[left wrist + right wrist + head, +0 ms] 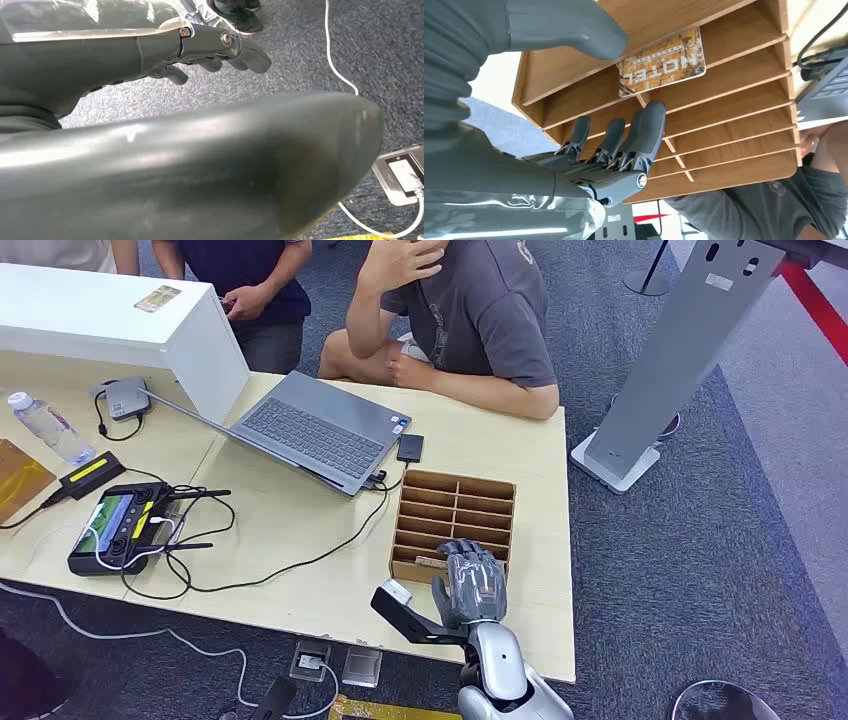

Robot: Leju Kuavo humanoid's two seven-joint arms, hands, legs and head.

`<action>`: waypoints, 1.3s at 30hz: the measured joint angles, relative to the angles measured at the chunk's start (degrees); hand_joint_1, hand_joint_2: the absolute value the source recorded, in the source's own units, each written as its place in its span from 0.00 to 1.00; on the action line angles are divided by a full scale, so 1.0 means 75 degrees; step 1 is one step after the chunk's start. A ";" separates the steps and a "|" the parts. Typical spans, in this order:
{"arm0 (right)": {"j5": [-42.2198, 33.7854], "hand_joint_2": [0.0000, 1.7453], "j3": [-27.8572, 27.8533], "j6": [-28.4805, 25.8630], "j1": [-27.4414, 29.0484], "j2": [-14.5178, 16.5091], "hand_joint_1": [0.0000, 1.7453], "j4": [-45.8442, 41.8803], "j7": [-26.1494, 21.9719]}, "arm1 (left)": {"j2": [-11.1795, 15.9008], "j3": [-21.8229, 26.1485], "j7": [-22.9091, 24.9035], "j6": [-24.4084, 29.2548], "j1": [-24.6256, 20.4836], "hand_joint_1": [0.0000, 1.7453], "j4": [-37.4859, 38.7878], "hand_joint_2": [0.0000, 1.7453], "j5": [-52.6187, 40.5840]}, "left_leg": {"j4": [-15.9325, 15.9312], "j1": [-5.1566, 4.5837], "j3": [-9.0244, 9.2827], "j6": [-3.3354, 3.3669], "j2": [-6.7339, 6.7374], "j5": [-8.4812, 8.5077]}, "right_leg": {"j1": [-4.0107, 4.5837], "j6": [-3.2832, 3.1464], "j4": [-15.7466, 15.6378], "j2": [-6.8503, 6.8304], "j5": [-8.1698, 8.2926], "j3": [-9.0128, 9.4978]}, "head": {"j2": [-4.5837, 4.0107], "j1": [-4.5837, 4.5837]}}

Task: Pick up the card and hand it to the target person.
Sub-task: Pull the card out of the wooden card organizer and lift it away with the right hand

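Underfoot, blue-grey carpet (pixel 700 540) runs around a pale wood surface (pixel 300 530), and a grey metal stand (pixel 670 350) rises off its far right corner. On that surface lie an open grey laptop (pixel 310 430), a handheld controller with a screen (pixel 120 525) trailing black cables, a clear water bottle (pixel 45 427) and a white box (pixel 110 320) at the far left. 1 person in a grey shirt (pixel 480 310) sits at the far edge leaning an arm on the surface, and another in a dark shirt (pixel 255 280) sits beside.

Near the right end of the surface sits a wooden slotted rack (pixel 455 515), divided by thin partitions into rows of narrow compartments. The card (pixel 661 61), printed "HOTEL" over an autumn-leaf pattern, lies in the rack's row nearest the robot, left of the middle divider.

The right hand (pixel 472 580) hovers over the rack's near edge with its fingers (pixel 644 135) spread apart and holding nothing, the thumb above the card without touching it. The left hand (pixel 220 50) hangs over the carpet, fingers loosely curled and empty, near a white cable (pixel 340 70).
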 joint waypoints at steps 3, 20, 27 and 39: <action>0.0035 1.00 0.0043 -0.0016 -0.0017 0.0020 0.44 0.0097 0.0005 | 0.0000 -0.0002 0.0031 0.0002 -0.0002 0.00 0.0000 0.00 -0.0010 | 0.0000 0.0000 0.0000 0.0000 0.0000 0.0000 | 0.0000 0.0000 0.0000 0.0000 0.0000 0.0000 | 0.0000 -0.0001; 0.0050 1.00 0.0170 -0.0017 -0.0238 0.0264 0.47 0.0881 -0.0028 | 0.0000 -0.0006 0.0220 0.0015 -0.0003 0.00 0.0000 0.00 -0.0114 | 0.0001 0.0000 0.0000 0.0000 0.0000 0.0000 | 0.0000 0.0000 0.0000 0.0000 0.0000 0.0000 | 0.0000 -0.0003; -0.0044 1.00 0.0170 -0.0028 -0.0347 0.0315 0.75 0.1040 -0.0073 | 0.0000 -0.0006 0.0251 0.0020 -0.0002 0.00 0.0003 0.00 -0.0119 | 0.0001 0.0000 0.0001 0.0000 0.0000 0.0000 | 0.0000 0.0000 0.0000 0.0000 0.0000 0.0000 | 0.0000 -0.0005; -0.0238 1.00 0.0170 -0.0090 -0.0388 0.0342 0.76 0.1082 -0.0202 | 0.0000 -0.0006 0.0293 0.0020 -0.0002 0.00 0.0017 0.00 -0.0127 | 0.0001 0.0000 0.0004 0.0000 0.0001 0.0000 | 0.0000 0.0000 0.0000 0.0000 0.0000 0.0002 | 0.0000 -0.0003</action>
